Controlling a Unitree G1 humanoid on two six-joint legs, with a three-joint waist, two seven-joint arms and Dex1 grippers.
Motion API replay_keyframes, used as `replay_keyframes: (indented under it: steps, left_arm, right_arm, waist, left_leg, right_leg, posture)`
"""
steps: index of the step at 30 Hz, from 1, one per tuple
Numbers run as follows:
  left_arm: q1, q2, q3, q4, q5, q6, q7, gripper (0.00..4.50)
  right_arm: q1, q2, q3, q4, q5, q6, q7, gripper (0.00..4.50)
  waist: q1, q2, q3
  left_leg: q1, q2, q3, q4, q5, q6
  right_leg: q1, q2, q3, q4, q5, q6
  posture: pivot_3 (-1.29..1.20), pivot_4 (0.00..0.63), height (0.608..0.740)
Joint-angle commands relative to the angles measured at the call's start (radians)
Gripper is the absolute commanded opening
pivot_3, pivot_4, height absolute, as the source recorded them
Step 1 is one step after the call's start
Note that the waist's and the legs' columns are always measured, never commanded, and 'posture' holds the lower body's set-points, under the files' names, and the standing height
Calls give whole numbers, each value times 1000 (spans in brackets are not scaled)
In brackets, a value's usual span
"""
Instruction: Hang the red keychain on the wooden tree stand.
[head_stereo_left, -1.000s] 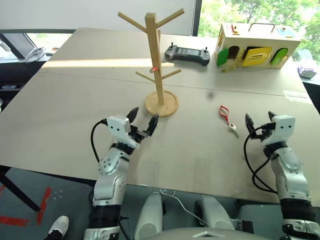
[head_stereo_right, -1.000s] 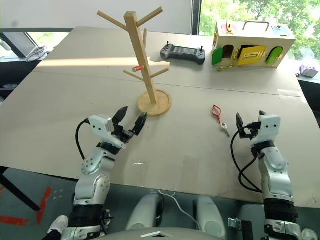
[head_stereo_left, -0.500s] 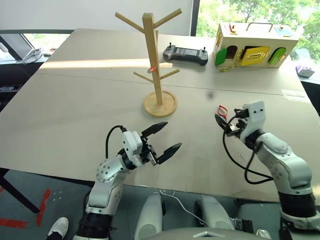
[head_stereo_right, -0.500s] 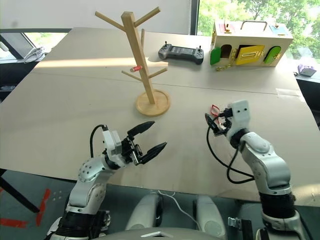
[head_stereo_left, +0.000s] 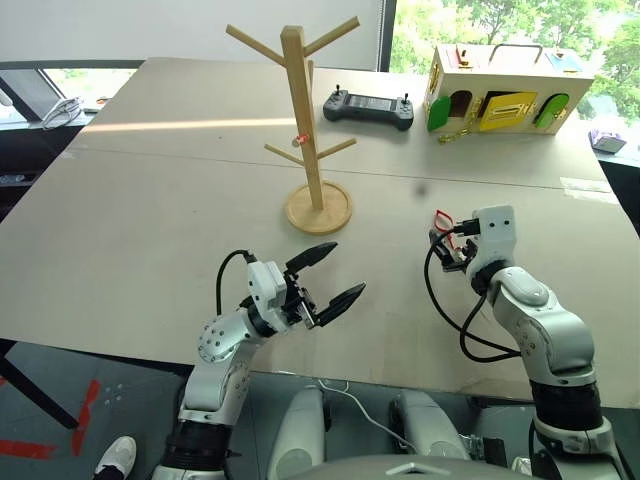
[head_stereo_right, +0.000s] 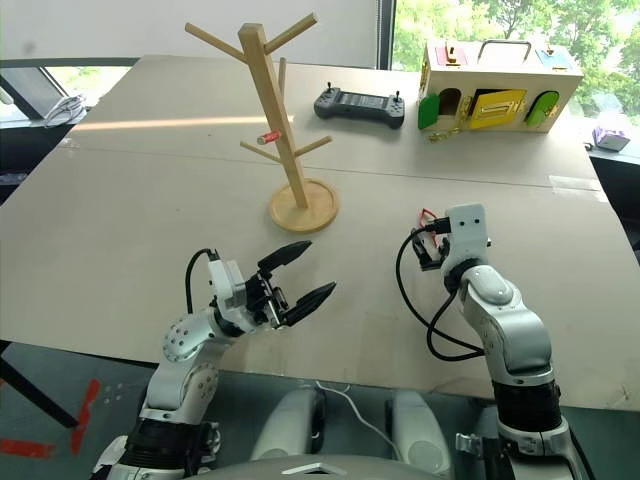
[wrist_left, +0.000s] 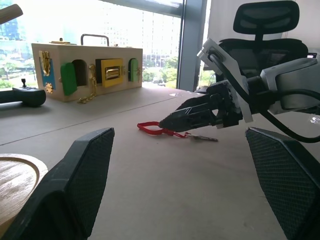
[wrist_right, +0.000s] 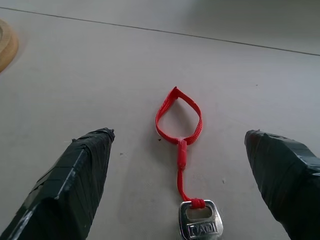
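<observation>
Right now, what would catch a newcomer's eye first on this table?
Probably the wooden tree stand, rising bare mid-table, and the pale box with green and yellow doors at the far right edge. Nearer, the red keychain lies flat between the right gripper's open fingers.

Left gripper (head_stereo_left: 328, 273): near side, fingers spread wide, pointing right and slightly up, arm bent. Right gripper (head_stereo_left: 447, 246): farther out on the right, fingers spread wide, angled downward, empty.

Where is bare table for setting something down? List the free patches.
Free: the wide stretch of table left of the wooden tree stand, and the strip between its base and the red keychain. Crowded: the far edge, with controller and pale box.
</observation>
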Motion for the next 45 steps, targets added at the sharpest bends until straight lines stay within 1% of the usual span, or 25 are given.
replay_keyframes:
  steps: [1,9,10,11,12,13,14,15,16,17,18,19,24,28,32,36,37,38,40,42,43,45]
  left_arm:
    - [0,1,2,-24,-8,-15,5,4380]
    - [8,-1,0,-27,-5,-17,10,4380]
    - [9,-2,-1,-26,-5,-18,11,4500]
    - [9,-3,-1,-25,-4,-19,11,4500]
    - [10,-3,-1,-24,-4,-19,11,4500]
    - [11,-3,-1,-23,-4,-20,11,4500]
    - [11,-3,-1,-23,-4,-20,11,4500]
    - [12,-4,0,-23,-4,-20,11,4500]
    - [12,-4,0,-23,-5,-20,12,4500]
    - [13,-4,0,-23,-5,-19,13,4500]
    - [14,-4,0,-23,-5,-20,14,4500]
    - [15,-5,-2,-24,-4,-20,15,4500]
    - [19,-5,-6,-29,2,-19,22,4500]
    - [4,-6,17,-50,-12,15,66,4500]
    - [-12,3,63,-138,-54,87,150,4500]
    - [-28,31,117,-279,-116,189,241,4500]
    - [-36,41,135,-308,-130,213,265,4500]
    - [-55,63,175,-347,-172,264,312,4500]
    - [-86,119,241,-408,-210,325,362,4500]
    - [-114,172,301,-443,-290,399,402,4500]
    - [-121,196,328,-455,-354,449,425,4500]
    - [-122,247,368,-478,-411,506,436,4500]
  right_arm:
    - [-2,2,3,3,-20,-17,12,4500]
    - [-14,32,6,59,-53,-45,15,4500]
    - [-17,35,6,66,-59,-50,14,3946]
    - [-19,38,7,72,-64,-56,14,3760]
    - [-21,40,8,75,-69,-59,14,3119]
    - [-21,43,8,78,-73,-62,14,2746]
    - [-22,46,8,80,-77,-65,15,2163]
    - [-21,49,8,82,-80,-68,15,1715]
    - [-21,52,8,83,-82,-70,16,1062]
    - [-21,54,8,83,-85,-71,16,827]
    - [-21,56,7,84,-87,-72,17,479]
    - [-21,57,6,85,-89,-74,18,32]
    - [-26,60,-5,84,-96,-92,29,32]
    - [-21,26,3,64,-110,-219,93,32]
    - [-36,-49,-2,8,-95,-309,202,32]
    - [-121,-136,-17,-50,-24,-325,344,32]
    - [-137,-154,-13,-51,-21,-329,367,32]
    - [-167,-179,-3,-46,-28,-346,397,32]
    - [-221,-217,25,-32,-53,-402,448,32]
    - [-264,-224,52,-13,-72,-462,480,32]
    - [-282,-226,71,-2,-89,-497,492,32]
    - [-311,-225,103,30,-128,-573,511,32]
  waist:
    - [0,0,0]
    - [-1,0,0]
    - [-1,0,0]
    - [-1,0,0]
    - [-1,0,0]
    - [-1,0,0]
    - [-1,0,0]
    - [-1,0,0]
    - [-1,0,0]
    - [-1,0,0]
    - [-1,0,0]
    - [-1,0,0]
    - [-1,0,0]
    - [-1,0,0]
    - [-1,0,0]
    - [-5,0,1]
    - [-4,0,1]
    - [-4,0,1]
    - [-2,-1,1]
    - [-3,-1,1]
    - [-3,-1,1]
    - [-3,-1,1]
  left_leg:
    - [0,0,0,0,0,0]
    - [0,0,0,0,0,0]
    - [0,0,0,0,0,0]
    - [0,0,0,0,0,0]
    - [0,0,0,0,0,0]
    - [0,0,0,0,0,0]
    - [0,0,0,0,0,0]
    - [0,0,0,0,0,0]
    - [0,0,0,0,0,0]
    - [0,0,0,0,0,0]
    - [0,0,0,0,0,0]
    - [0,0,0,0,0,0]
    - [0,0,0,0,0,0]
    - [0,0,0,0,0,0]
    - [0,0,0,0,0,0]
    - [0,0,0,0,0,0]
    - [0,0,0,0,0,0]
    - [0,0,0,0,0,0]
    - [0,0,-1,0,0,0]
    - [0,1,-1,0,0,0]
    - [0,1,-1,0,0,0]
    - [0,1,-1,0,0,0]
  right_leg:
    - [0,0,0,0,0,0]
    - [0,0,0,0,0,0]
    - [0,0,0,0,0,0]
    - [0,0,0,0,0,0]
    - [0,0,0,0,0,0]
    - [0,0,0,0,0,0]
    - [0,0,0,0,0,0]
    - [0,0,0,0,0,0]
    - [0,0,0,0,0,0]
    - [0,0,0,0,0,0]
    - [0,0,0,0,0,0]
    - [0,0,0,0,0,0]
    - [0,0,0,0,0,0]
    - [0,0,0,0,0,0]
    - [0,0,0,0,0,0]
    - [0,0,0,0,0,0]
    - [0,0,0,1,0,0]
    - [0,0,0,0,0,0]
    - [0,0,-1,0,0,0]
    - [0,0,-1,0,0,0]
    - [0,0,-1,0,0,0]
    - [0,0,-1,-1,0,0]
  posture:
    - [0,150,740]
    - [0,150,740]
    - [0,150,740]
    - [0,150,740]
    - [0,150,740]
    - [0,150,740]
    - [0,150,740]
    - [0,150,740]
    - [0,150,740]
    - [0,150,740]
    - [0,150,740]
    - [0,150,740]
    - [0,150,740]
    - [0,150,740]
    - [0,150,740]
    - [0,150,740]
    - [0,150,740]
    - [0,150,740]
    - [0,150,740]
    - [0,150,740]
    - [0,150,740]
    - [0,150,740]
